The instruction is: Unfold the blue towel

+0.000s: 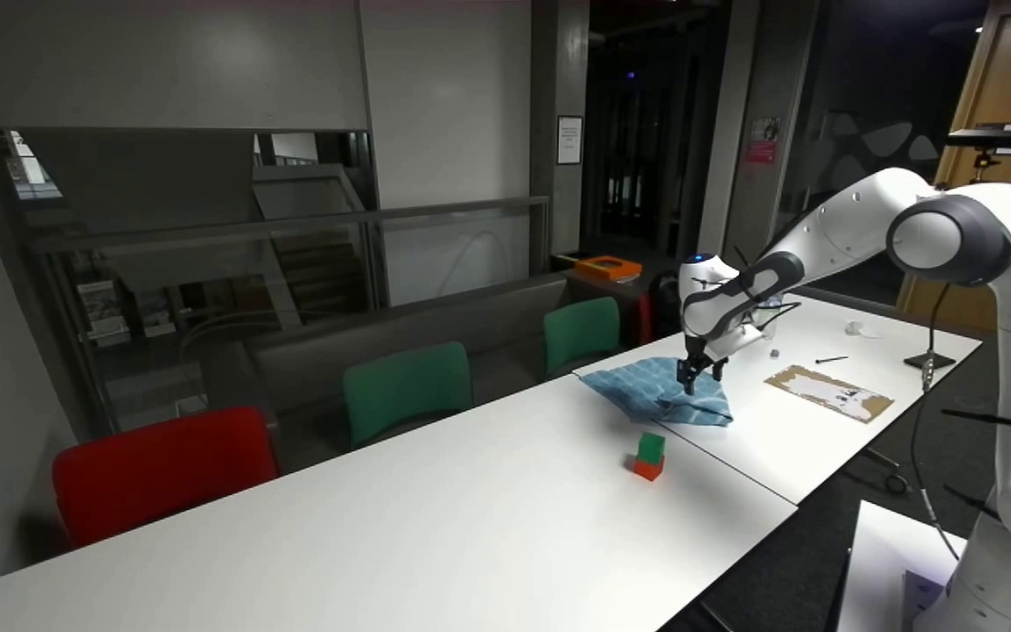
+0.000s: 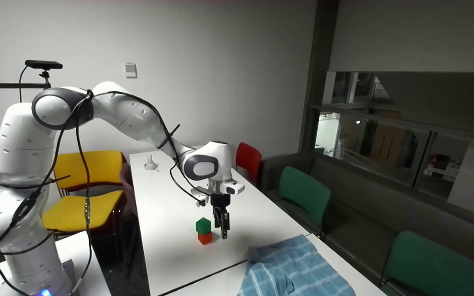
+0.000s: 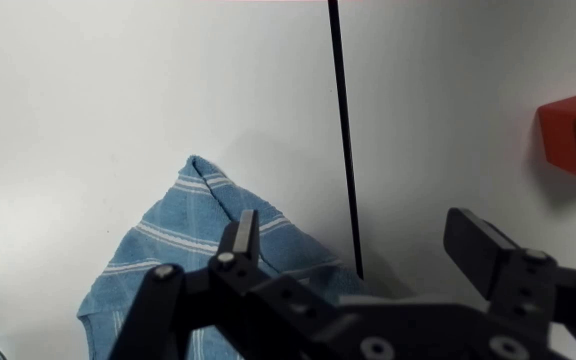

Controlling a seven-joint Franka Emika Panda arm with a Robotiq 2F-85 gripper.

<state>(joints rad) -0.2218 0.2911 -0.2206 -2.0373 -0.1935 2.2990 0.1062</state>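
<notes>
Near the red-and-green block [image 1: 649,453], on the white surface [image 1: 435,527], lies the blue towel [image 1: 633,386], rumpled and folded over itself, covering part of the black seam [image 3: 345,125]. Above the surface hang the jaws of the white arm [image 1: 848,221], spread wide; in the wrist view one side overlaps the towel, the other bare surface toward the block. Across the seam from the block lies a brown-edged board [image 1: 828,392], and green chairs [image 1: 409,386] stand well apart from the block, in both exterior views.
</notes>
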